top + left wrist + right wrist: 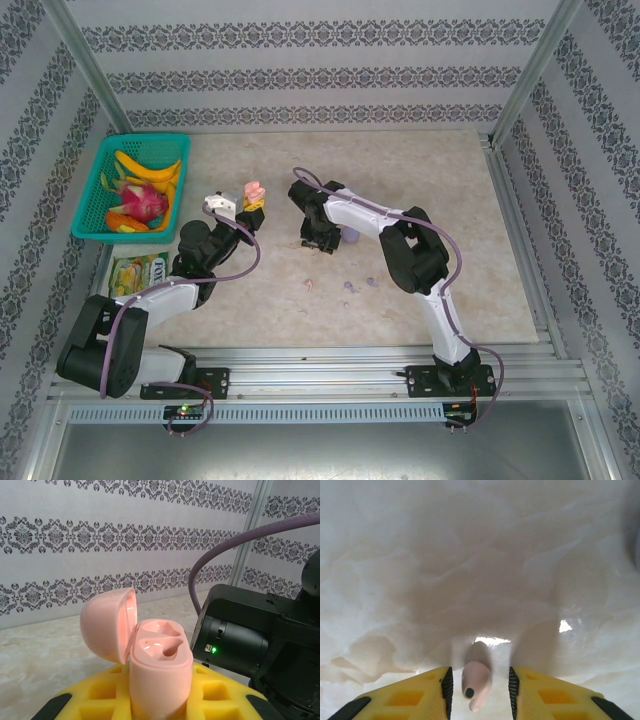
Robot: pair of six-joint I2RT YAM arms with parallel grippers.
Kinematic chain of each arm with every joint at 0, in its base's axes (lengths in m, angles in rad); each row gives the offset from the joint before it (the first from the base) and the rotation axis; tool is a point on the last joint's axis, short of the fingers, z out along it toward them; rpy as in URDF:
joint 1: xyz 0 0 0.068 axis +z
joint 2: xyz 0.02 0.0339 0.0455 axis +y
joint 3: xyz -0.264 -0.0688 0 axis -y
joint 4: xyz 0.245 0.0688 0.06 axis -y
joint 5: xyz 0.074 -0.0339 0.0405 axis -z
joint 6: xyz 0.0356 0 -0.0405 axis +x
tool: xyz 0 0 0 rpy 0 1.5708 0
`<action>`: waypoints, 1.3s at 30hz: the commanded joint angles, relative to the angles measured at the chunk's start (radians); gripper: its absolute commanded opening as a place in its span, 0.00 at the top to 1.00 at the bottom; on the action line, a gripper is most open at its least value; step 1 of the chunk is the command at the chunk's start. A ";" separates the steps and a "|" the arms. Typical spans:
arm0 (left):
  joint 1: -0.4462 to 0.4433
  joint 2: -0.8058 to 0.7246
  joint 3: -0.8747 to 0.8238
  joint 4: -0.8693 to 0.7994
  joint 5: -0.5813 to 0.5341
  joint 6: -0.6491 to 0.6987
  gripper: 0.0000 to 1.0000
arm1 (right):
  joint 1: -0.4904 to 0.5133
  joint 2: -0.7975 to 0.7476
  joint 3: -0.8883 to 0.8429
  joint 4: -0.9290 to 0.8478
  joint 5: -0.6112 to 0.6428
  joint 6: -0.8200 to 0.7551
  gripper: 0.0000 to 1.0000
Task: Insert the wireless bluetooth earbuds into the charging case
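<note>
The pale pink charging case (161, 652) stands upright with its lid hinged open to the left and both wells empty. My left gripper (160, 702) is shut on its lower body, between yellow fingers (222, 695). From above, the case (254, 189) is held up left of centre. My right gripper (320, 243) points down at the table. Its jaws stand open on either side of a pale pink earbud (475, 679) lying on the table, with a gap on each side. More earbuds lie loose nearer the arms: a pink one (310, 285) and purple ones (348, 288).
A green basket (100, 178) with bananas and a dragon fruit sits at the far left. A green packet (136, 272) lies below it. A small purple object (352, 236) rests just right of my right gripper. Metal frame rails border the table.
</note>
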 commanded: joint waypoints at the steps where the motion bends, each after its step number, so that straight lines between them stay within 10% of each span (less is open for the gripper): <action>1: 0.008 0.011 0.016 0.034 -0.002 -0.017 1.00 | 0.017 0.027 -0.001 -0.009 -0.011 0.042 0.62; 39: 0.008 0.051 0.017 0.071 0.002 -0.028 1.00 | -0.037 0.004 -0.063 0.014 0.046 0.089 0.67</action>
